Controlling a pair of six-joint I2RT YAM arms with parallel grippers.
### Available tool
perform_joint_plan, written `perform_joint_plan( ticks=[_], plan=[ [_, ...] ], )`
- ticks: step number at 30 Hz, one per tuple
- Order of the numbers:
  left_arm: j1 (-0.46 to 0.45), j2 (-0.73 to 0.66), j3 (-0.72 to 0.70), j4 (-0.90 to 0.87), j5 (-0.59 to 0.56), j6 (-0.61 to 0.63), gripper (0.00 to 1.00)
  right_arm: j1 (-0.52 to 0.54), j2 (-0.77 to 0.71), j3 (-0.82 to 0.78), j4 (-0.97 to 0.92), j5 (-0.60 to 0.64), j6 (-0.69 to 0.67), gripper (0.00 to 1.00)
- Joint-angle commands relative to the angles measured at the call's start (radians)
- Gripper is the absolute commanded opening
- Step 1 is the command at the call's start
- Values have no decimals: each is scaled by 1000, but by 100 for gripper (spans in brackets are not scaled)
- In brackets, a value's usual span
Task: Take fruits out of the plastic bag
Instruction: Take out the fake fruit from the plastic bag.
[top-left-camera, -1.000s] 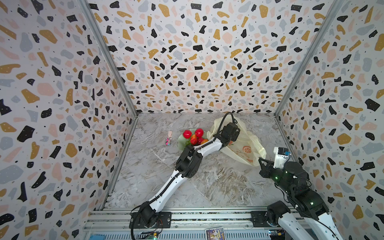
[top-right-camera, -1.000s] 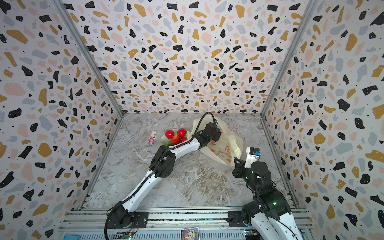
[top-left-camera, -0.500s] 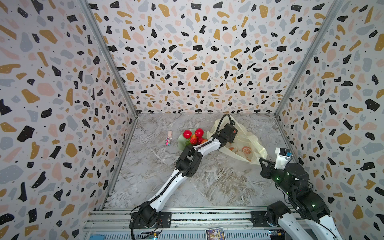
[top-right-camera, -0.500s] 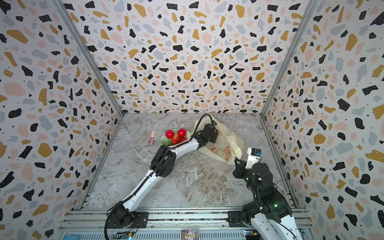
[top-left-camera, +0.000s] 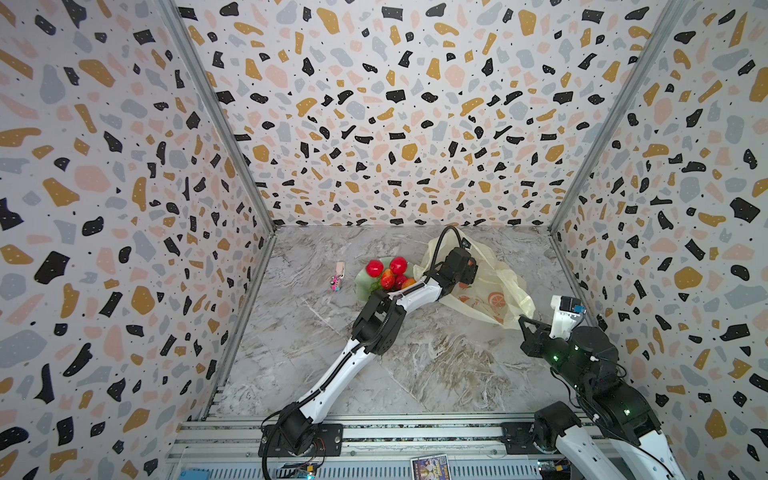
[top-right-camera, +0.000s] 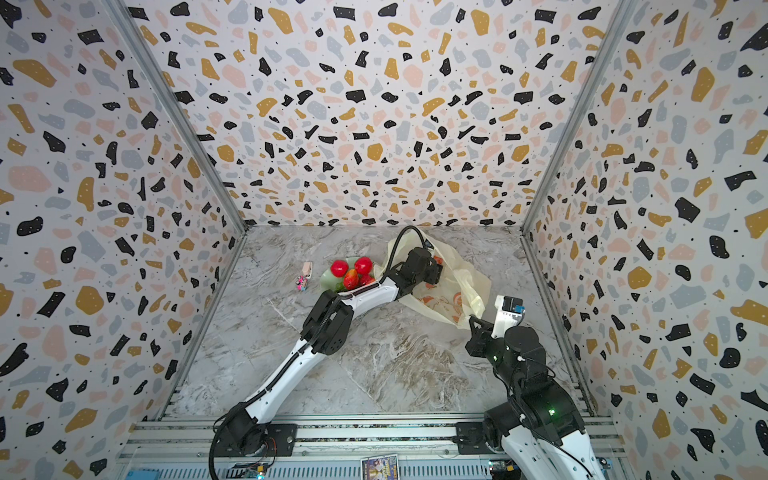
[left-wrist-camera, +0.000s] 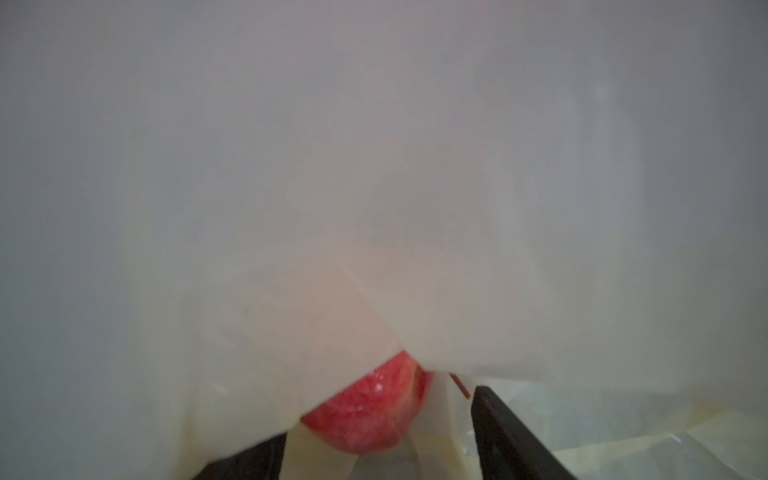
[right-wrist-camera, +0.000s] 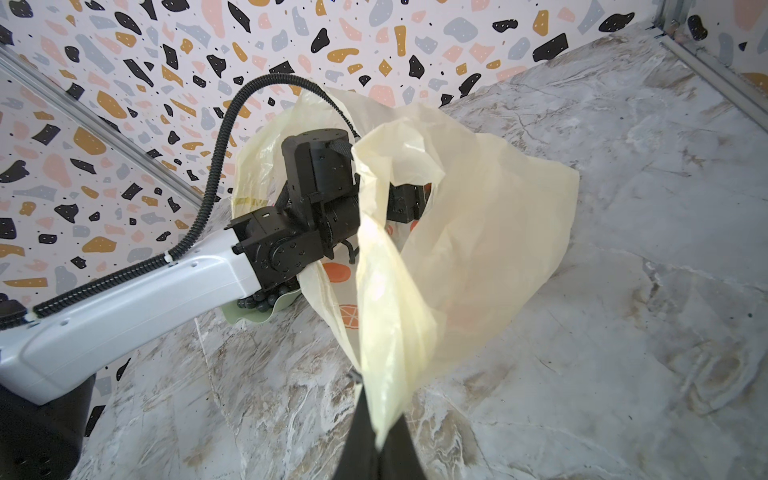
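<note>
The pale-yellow plastic bag (top-left-camera: 494, 286) (top-right-camera: 461, 286) lies at the back right of the marble floor in both top views. My left gripper (top-left-camera: 467, 270) reaches into its mouth. In the left wrist view its jaws (left-wrist-camera: 380, 415) stand open around a red apple (left-wrist-camera: 365, 411), with a fold of plastic and a gap between the apple and one finger (left-wrist-camera: 507, 432). My right gripper (right-wrist-camera: 380, 428) (top-left-camera: 524, 324) is shut on a bag handle (right-wrist-camera: 382, 332), holding it up. Other fruits lie on a plate: two red apples (top-left-camera: 374, 268) (top-left-camera: 398, 264), a peach-like piece (top-left-camera: 387, 279) and dark grapes (right-wrist-camera: 257, 301).
The pale green plate (top-left-camera: 362, 286) sits just left of the bag, partly under my left forearm (top-left-camera: 415, 293). A tiny pink trinket (top-left-camera: 336, 282) lies left of the plate. Patterned walls enclose the floor on three sides; the back wall is close behind the bag.
The bag's plastic has shifted and gathered around my left gripper. Both arms have stayed almost in place.
</note>
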Motion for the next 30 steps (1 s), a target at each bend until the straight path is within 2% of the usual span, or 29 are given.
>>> perform_joint_plan(
  ticks=[1,4,9,14,16,18,24,27,30],
  plan=[
    [3,-14,-5,90,-51,-81,73,4,-5,-1,-6,-3,7,0],
    [3,-6,-5,113,-86,-140,74,4,-3,-3,-4,-4,7,0],
    [3,15,-10,183,-78,-221,72,4,-6,-4,-8,-3,10,0],
    [5,56,56,137,-139,-290,70,5,-10,-2,-10,1,10,0],
    [8,60,61,131,-141,-304,66,4,-11,-4,-10,0,11,0],
    [9,59,61,120,-158,-317,57,4,-9,-3,-11,-1,13,0],
    [21,46,37,125,-117,-312,40,4,-7,-7,-9,1,13,0],
    [24,16,-21,175,-66,-282,31,4,-5,-7,-10,1,14,0],
    [25,-32,-102,226,-9,-229,28,4,-5,-6,-9,1,14,0]
  ],
)
